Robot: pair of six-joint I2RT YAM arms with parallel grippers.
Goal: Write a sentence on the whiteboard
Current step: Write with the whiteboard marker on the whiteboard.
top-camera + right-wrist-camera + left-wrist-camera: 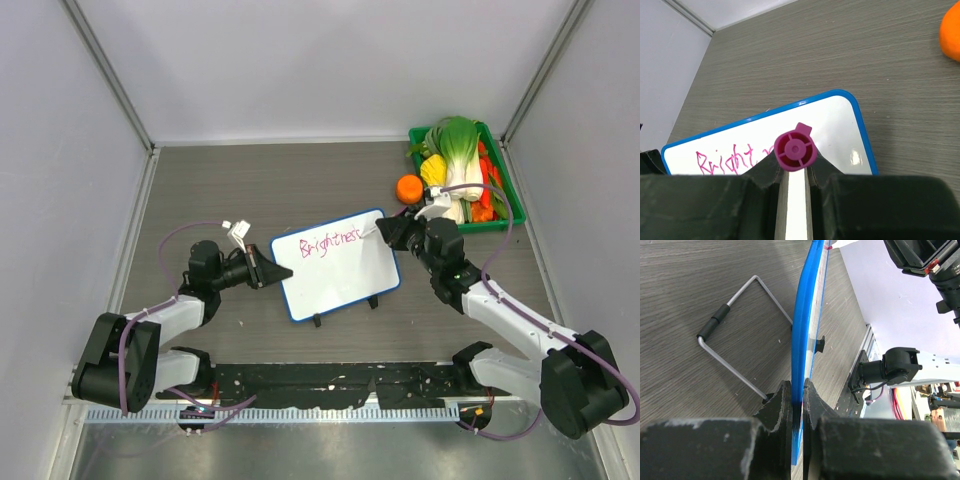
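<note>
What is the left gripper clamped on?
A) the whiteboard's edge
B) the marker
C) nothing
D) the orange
A: in the left wrist view the left gripper pinches the blue rim of the whiteboard between its fingers, while the marker sits in the right gripper.

Robot lab cell, white panel walls [300, 60], grey woodgrain table [250, 180], bolted robot arms [170, 315]

One blue-framed white whiteboard [335, 275], one pink-capped marker [795, 150], one round orange fruit [409, 187], one green plastic crate [518, 200], two white-and-black robot arms [165, 318] [515, 318].
</note>
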